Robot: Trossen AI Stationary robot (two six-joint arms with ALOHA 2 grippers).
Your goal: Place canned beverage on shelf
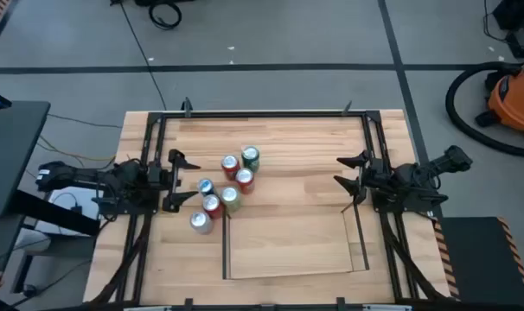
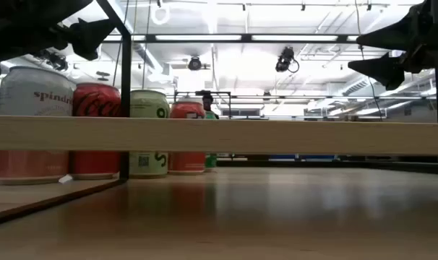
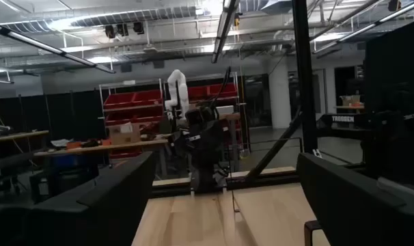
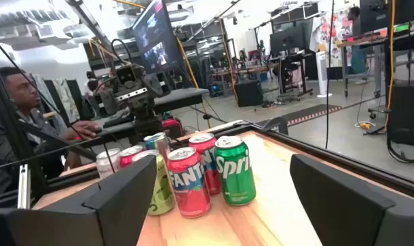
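Several beverage cans (image 1: 225,187) stand upright in a cluster on the tabletop, left of centre; among them are a green Sprite can (image 4: 234,171) and a red Fanta can (image 4: 186,182). The shelf (image 1: 288,246) is a light-wood panel edged by thin dark rods, lying near the table's front edge just right of the cans. In the low view its front edge (image 2: 277,135) crosses the picture. My left gripper (image 1: 195,180) is open and empty, just left of the cans. My right gripper (image 1: 337,170) is open and empty at the table's right side, facing the cans.
A black metal frame (image 1: 262,113) runs along the table's edges. A person (image 4: 16,109) sits beyond the table's left side. An orange vacuum cleaner (image 1: 513,99) stands on the floor at the far right. Bare wood (image 1: 301,160) lies between the cans and my right gripper.
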